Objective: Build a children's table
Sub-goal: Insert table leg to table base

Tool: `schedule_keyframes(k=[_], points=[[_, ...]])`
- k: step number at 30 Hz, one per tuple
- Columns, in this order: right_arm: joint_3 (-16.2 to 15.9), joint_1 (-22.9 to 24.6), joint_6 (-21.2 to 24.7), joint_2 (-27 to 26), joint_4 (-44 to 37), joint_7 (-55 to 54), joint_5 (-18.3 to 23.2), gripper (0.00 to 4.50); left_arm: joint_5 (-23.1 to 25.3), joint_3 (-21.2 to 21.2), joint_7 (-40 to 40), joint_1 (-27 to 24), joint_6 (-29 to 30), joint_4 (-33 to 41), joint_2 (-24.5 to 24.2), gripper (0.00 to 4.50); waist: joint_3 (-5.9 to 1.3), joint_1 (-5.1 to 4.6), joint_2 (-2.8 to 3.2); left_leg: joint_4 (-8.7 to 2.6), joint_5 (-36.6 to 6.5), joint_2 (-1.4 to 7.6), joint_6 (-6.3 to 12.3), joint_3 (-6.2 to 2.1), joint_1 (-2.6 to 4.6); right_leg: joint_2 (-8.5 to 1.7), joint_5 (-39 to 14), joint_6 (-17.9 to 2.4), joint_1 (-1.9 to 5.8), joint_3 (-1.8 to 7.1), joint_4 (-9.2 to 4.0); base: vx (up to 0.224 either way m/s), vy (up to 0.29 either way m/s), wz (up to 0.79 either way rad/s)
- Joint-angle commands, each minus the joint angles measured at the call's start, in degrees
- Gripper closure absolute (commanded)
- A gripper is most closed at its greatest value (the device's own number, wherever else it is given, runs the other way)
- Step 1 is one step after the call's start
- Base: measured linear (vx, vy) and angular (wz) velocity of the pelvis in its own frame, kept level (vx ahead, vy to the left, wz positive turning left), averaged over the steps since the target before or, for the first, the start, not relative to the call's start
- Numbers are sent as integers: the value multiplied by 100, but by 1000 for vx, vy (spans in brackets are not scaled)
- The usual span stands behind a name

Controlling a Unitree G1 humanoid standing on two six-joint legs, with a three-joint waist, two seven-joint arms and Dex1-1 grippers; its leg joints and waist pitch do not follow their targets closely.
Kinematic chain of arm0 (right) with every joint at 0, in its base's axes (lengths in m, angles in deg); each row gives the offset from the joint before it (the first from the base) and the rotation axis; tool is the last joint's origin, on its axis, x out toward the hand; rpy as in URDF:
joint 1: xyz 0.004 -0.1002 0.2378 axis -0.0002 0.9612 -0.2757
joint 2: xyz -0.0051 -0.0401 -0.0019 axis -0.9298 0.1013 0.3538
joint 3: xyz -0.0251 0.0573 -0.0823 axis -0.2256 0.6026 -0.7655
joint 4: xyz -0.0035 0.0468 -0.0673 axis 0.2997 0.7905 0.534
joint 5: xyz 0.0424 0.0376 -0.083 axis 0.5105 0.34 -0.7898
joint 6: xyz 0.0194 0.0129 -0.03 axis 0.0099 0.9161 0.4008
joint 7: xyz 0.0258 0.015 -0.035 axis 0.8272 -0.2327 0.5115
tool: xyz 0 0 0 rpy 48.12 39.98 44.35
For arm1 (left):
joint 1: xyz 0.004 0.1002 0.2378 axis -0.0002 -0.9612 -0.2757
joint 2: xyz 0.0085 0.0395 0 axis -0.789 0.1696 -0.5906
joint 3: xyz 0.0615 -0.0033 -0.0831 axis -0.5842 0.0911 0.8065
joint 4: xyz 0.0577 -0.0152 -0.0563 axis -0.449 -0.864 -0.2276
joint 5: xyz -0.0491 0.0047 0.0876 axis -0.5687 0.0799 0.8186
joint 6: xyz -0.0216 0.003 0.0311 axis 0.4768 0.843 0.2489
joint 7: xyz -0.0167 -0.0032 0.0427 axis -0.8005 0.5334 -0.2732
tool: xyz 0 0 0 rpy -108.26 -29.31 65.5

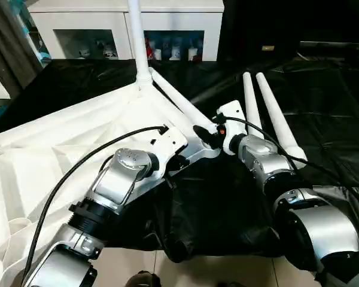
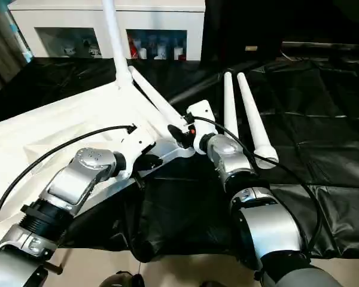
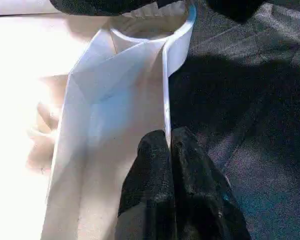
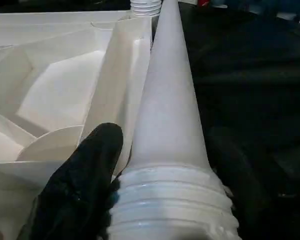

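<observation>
The white tabletop [image 1: 60, 149] lies upside down at the left, ribs up. One leg [image 1: 136, 36] stands upright in its far corner socket. A second leg [image 1: 179, 101] lies slanted along the tabletop's right edge. My right gripper [image 1: 208, 134] straddles its threaded wide end, with one finger [image 4: 85, 170] against the collar and the other close on the far side. My left gripper [image 3: 169, 145] is shut on the tabletop's thin rim wall [image 3: 165, 90], near a round corner socket [image 3: 155, 25]. Two more legs [image 1: 250, 101] [image 1: 275, 113] lie side by side on the black sheet.
A black sheet [image 1: 323, 101] covers the table under the work, bunched up at the near edge [image 1: 185, 239]. A white cabinet [image 1: 125, 24] with small items behind glass stands at the back. Pale tiled floor [image 1: 221, 272] shows at the front.
</observation>
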Motion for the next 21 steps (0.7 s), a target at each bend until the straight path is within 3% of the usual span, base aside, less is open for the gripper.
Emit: schedule_keyframes(k=[1,7,10,14,15,18,19,21], points=[[55,56,-51,-9,5,-16,22,176,38,-75,1,-68,-90,39,-73,450,-603,7,-62,-319,-617,281,569,-141,182,-342,-509,-1422,382,205,-283,0,0,0],[283,111,-91,37,-218,-21,272,176,57,86,162,-115,-652,2,-131,450,-607,16,-58,-315,-615,285,594,-146,182,-343,-491,-1400,382,202,-283,0,0,0],[504,262,-124,67,-503,36,536,176,-235,299,-42,-271,-895,262,-141,394,-618,18,-32,-310,-623,288,571,-147,179,-342,-417,-1381,385,200,-265,0,0,0],[648,434,-200,88,-808,56,712,176,-465,472,-161,-434,-1029,546,-136,373,-611,21,-19,-313,-685,295,556,-146,185,-330,-409,-1442,380,191,-257,0,0,0],[813,640,-282,87,-1184,63,909,176,-568,623,-148,-569,-1232,705,-185,364,-587,21,14,-331,-858,305,526,-153,180,-337,-552,-1379,375,197,-298,0,0,0],[958,851,-360,63,-1609,75,1092,176,-771,843,-163,-658,-1369,798,-187,339,-585,1,10,-343,-1008,292,450,-151,190,-313,-692,-1322,366,199,-305,0,0,0],[1032,1017,-384,28,-1958,139,1240,176,-969,1012,-205,-687,-1345,840,-170,339,-583,11,54,-349,-1126,295,382,-164,200,-317,-844,-1285,353,197,-303,0,0,0],[1158,1383,-398,-90,-2748,272,1601,176,-1413,1405,-227,-680,-1187,893,-57,324,-581,23,32,-369,-1278,294,315,-157,209,-312,-899,-1170,350,214,-316,0,0,0]])
